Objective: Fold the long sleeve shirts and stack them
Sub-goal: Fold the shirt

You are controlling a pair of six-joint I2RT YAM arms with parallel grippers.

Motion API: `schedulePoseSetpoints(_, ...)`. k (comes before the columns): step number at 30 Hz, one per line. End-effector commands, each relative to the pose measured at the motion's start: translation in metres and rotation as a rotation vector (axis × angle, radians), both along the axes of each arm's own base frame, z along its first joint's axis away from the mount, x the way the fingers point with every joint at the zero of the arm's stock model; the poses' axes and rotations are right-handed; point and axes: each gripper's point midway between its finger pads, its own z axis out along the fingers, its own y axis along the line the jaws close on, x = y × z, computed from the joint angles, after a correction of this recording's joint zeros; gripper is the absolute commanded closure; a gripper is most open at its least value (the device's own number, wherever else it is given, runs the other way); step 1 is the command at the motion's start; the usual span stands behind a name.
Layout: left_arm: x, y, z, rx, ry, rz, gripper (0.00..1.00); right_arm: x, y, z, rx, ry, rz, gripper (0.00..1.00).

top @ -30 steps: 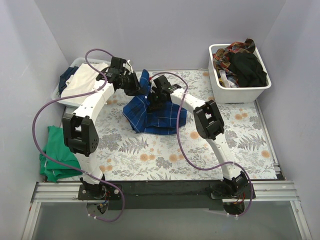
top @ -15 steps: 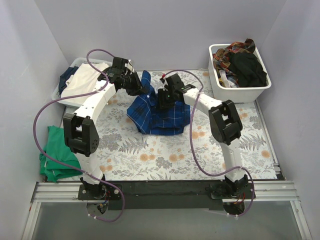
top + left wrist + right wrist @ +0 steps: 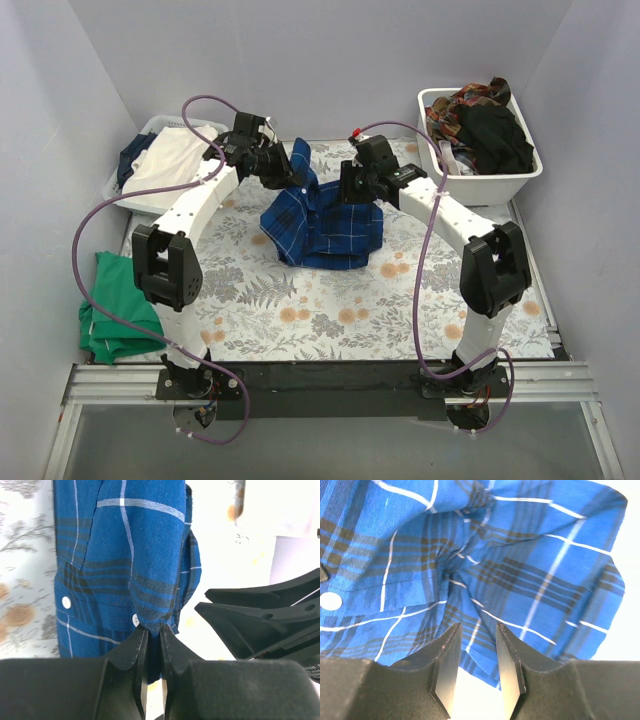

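The dark blue plaid long sleeve shirt (image 3: 325, 225) lies bunched at the middle back of the floral table cloth (image 3: 300, 310), with its upper part lifted. My left gripper (image 3: 288, 176) is shut on a fold of its left top edge. The left wrist view shows the cloth (image 3: 130, 555) pinched between the nearly closed tips of the gripper (image 3: 152, 632), beside a white button. My right gripper (image 3: 352, 190) is part open above the shirt's right top part. In the right wrist view the gripper (image 3: 478, 626) has empty, part open jaws, with the plaid cloth (image 3: 520, 565) beyond their tips.
A white bin (image 3: 490, 183) heaped with dark and patterned clothes stands at the back right. A pale basket (image 3: 115, 190) with white and dark clothes stands at the back left. A green garment (image 3: 115, 320) lies at the left edge.
My right gripper has moved right and toward the back, rising clear of the shirt. The shirt has shifted slightly right. My left gripper has shifted slightly right and up.
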Motion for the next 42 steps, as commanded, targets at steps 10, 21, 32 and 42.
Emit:
schedulePoseSetpoints(10,-0.002,-0.094,-0.004,-0.035,-0.015,-0.088,0.83,-0.024,-0.077,0.026,-0.098,-0.021,-0.22,0.58)
schedulePoseSetpoints(21,-0.002,-0.152,-0.049,0.008,0.032,-0.127,0.64,-0.036,-0.116,0.038,-0.125,-0.032,-0.312,0.58)
schedulePoseSetpoints(32,-0.016,-0.188,-0.033,-0.054,-0.025,-0.222,0.42,-0.04,-0.135,0.044,-0.14,-0.043,-0.362,0.58)
schedulePoseSetpoints(42,0.035,-0.103,-0.008,0.106,-0.106,0.057,0.34,-0.047,-0.079,0.028,-0.054,0.023,-0.047,0.53)
